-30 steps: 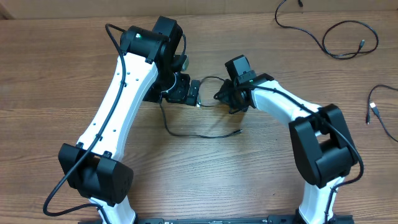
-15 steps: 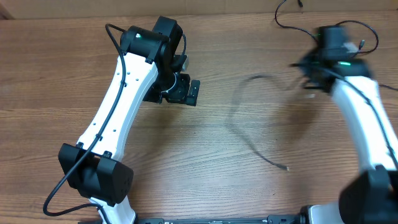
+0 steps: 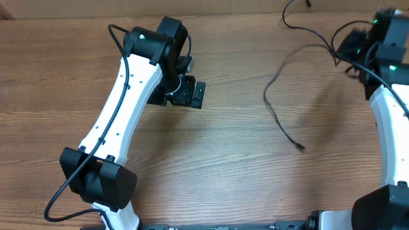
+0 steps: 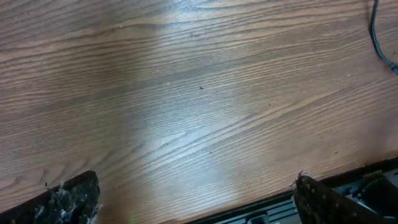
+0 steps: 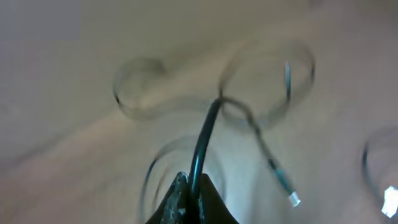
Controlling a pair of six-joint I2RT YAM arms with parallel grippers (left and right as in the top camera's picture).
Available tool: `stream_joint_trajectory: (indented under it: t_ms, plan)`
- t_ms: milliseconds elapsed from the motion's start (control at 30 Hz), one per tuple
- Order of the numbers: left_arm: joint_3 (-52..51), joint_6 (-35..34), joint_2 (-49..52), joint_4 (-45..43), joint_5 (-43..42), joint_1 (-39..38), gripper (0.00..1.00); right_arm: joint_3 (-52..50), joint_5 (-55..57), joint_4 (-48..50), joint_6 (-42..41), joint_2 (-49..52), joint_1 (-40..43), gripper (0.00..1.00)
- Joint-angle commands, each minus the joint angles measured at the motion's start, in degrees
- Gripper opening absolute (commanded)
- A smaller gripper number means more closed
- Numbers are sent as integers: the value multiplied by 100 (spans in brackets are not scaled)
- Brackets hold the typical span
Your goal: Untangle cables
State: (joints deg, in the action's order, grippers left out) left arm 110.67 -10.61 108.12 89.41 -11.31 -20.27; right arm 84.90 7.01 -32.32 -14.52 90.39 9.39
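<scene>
The left jaws are held wide apart over bare tabletop (image 4: 186,112) with nothing between them, at the end of the left arm (image 3: 128,96), which is unmoved since a second ago. The held cable (image 3: 266,96) is strung across the right half. From its plug (image 3: 301,147), lying low on the tabletop, it is run up and left to a bend. From there it is curved up and right to the right jaws, which are clamped together on it. A second ago this cable was bunched at the centre between both arms; it has since been dragged far right with the right arm (image 3: 383,108). A loose cable (image 3: 300,29) is seen at the upper right, near the right jaws. Whether it is touched by the held cable cannot be told.
</scene>
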Motion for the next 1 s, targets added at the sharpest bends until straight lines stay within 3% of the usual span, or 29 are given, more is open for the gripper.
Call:
stream_joint_trajectory:
  t_ms: [0,100,200,400,500,567,667,800,833,867,933,967]
  plan:
    - [81,-59,-173,7,-50,-37,100,476,916,407,1034,-105,33,4]
    - [81,-59,-173,7,-50,-37,100,496,1961,435,1034,-107,35,4]
    - [81,-59,-173,7,-50,-37,100,494,2774,-195,909,-96,48,4]
    - [81,-59,-173,7,-50,-37,100,291,3742,-1523,-1539,-79,260,4]
    - [81,-59,-173,7,-50,-37,100,59,2929,-2087,-2293,-81,356,4]
    - [81,-59,-173,7,-50,-37,100,-59,1602,-2487,-2321,-79,354,4]
    - [81,-59,-173,7,-52,-37,100,-330,343,-2380,-2321,-79,317,4]
    - [81,-59,-173,7,-50,-37,100,-835,-354,-1858,-2323,-74,280,4]
    - [81,-59,-173,7,-50,-37,100,-960,-457,-1757,-2321,-68,278,8]
    - [81,-59,-173,4,-50,-37,100,-1121,-507,-1665,-2323,-66,278,22]
    - [81,-59,-173,7,-50,-37,100,-1373,-520,-1578,-2321,-63,278,65]
    - [81,-59,-173,7,-50,-37,100,-1460,-520,-1572,-2319,-63,278,79]
